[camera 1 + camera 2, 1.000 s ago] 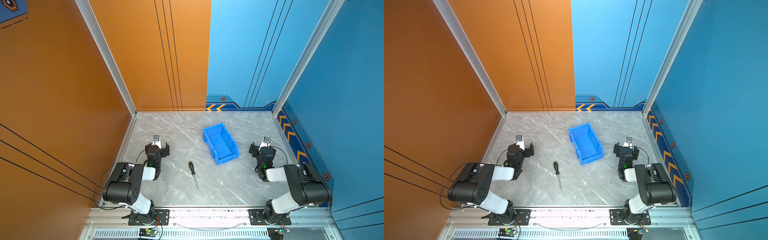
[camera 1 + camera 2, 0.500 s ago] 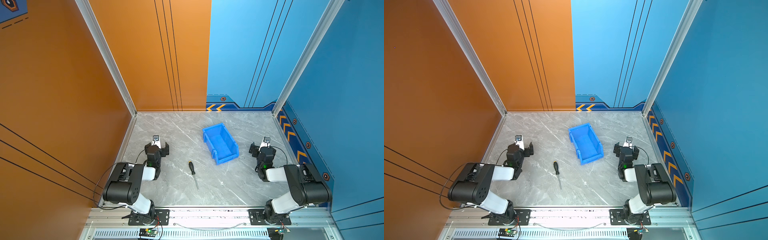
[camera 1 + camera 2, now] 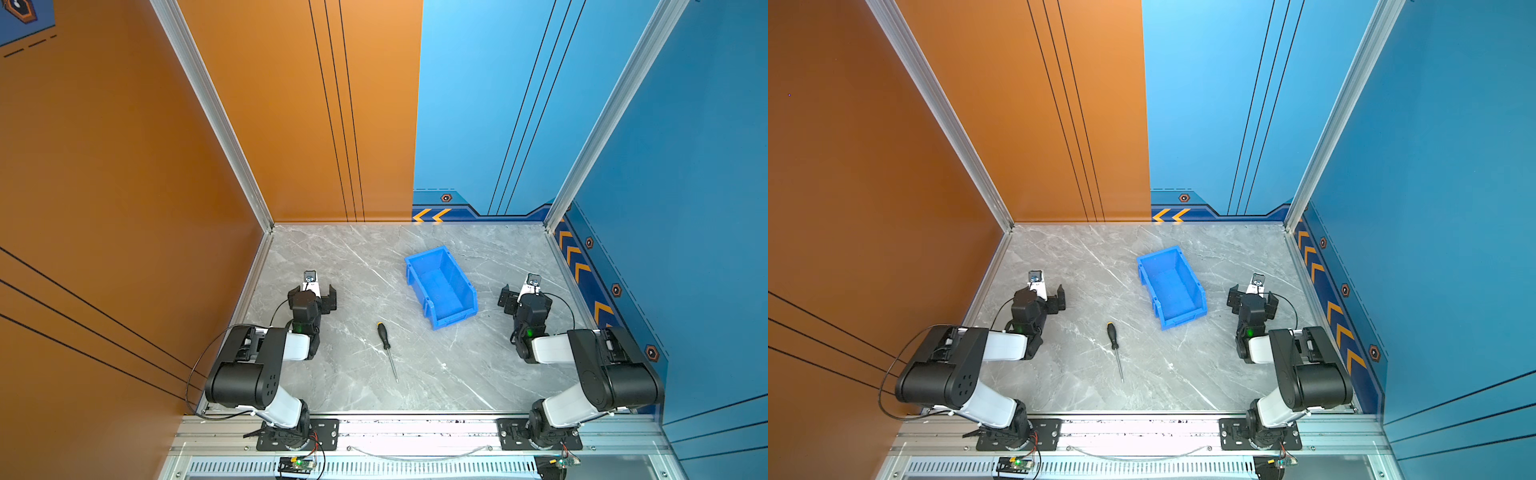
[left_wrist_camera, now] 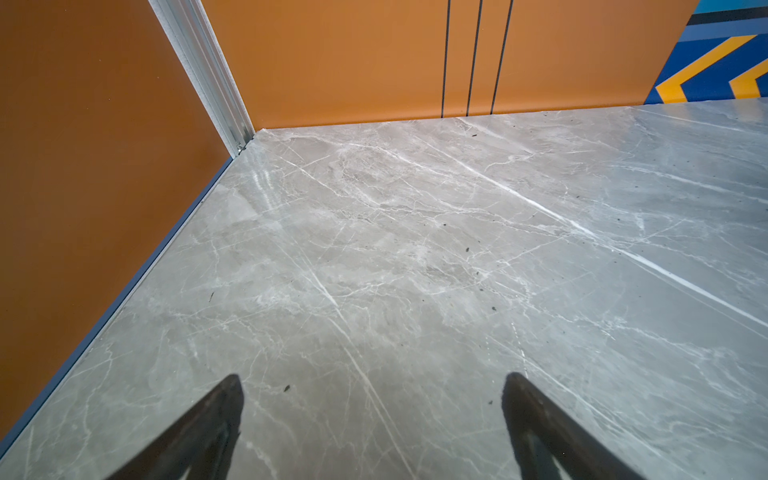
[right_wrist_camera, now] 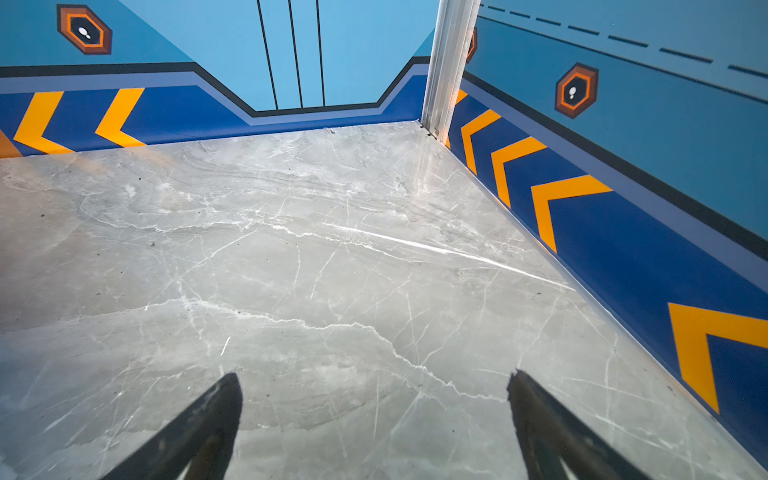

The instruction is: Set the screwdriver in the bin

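Observation:
The screwdriver (image 3: 387, 351) (image 3: 1116, 353), black handle and thin silver shaft, lies flat on the grey marble table between the two arms, handle toward the bin. The blue bin (image 3: 451, 318) (image 3: 1183, 318) stands empty just behind and right of it. My left gripper (image 3: 313, 289) (image 3: 1040, 291) (image 4: 372, 386) is open, low over bare marble, left of the screwdriver and apart from it. My right gripper (image 3: 524, 293) (image 3: 1253, 296) (image 5: 374, 386) is open too, right of the bin. Neither wrist view shows the screwdriver or the bin.
Orange walls (image 3: 291, 124) close the left and back left, blue walls (image 3: 665, 208) the back right and right. An aluminium rail (image 3: 415, 428) with both arm bases runs along the front edge.

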Available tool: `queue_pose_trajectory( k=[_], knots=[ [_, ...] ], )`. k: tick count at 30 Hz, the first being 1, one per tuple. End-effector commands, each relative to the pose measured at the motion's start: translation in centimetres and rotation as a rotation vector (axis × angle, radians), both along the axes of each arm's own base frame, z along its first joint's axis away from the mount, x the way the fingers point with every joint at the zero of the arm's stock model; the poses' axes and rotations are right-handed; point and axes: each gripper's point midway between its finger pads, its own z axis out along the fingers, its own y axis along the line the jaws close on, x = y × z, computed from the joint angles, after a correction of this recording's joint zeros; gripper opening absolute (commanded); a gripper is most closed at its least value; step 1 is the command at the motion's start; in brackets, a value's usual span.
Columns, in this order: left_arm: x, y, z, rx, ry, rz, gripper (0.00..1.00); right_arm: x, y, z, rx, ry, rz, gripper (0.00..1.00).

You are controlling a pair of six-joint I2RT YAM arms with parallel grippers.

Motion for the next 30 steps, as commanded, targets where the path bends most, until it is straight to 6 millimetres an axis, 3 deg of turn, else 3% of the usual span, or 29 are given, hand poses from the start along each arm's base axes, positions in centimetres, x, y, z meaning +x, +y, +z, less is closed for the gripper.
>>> queue_pose_trajectory(
  k=[1, 7, 13, 20, 26, 30],
  knots=[
    [0.3, -0.1, -0.3, -0.024, 0.014, -0.015, 0.98, 0.5, 0.0, 0.5, 0.016, -0.022, -0.004, 1.00],
    [-0.1, 0.9, 0.8, -0.024, -0.003, 0.044, 0.98, 0.7, 1.3, 1.5, -0.019, -0.002, 0.043, 1.00],
    [-1.0, 1.2, 3.0, -0.038, 0.036, 0.045, 0.98, -0.2, 2.4, 4.4, -0.088, 0.005, 0.037, 1.00],
    [-3.9, 1.5, 5.2, -0.026, 0.120, 0.108, 0.98, -2.0, 3.8, 8.2, -0.049, 0.021, 0.018, 1.00],
    [-5.9, 0.8, 8.5, -0.196, 0.162, 0.163, 0.98, -4.2, 8.3, 12.0, 0.041, 0.053, 0.123, 1.00],
    [-7.9, 0.3, 8.7, -0.226, 0.260, 0.170, 0.98, -5.7, 11.3, 13.5, 0.059, 0.085, 0.200, 1.00]
  ],
)
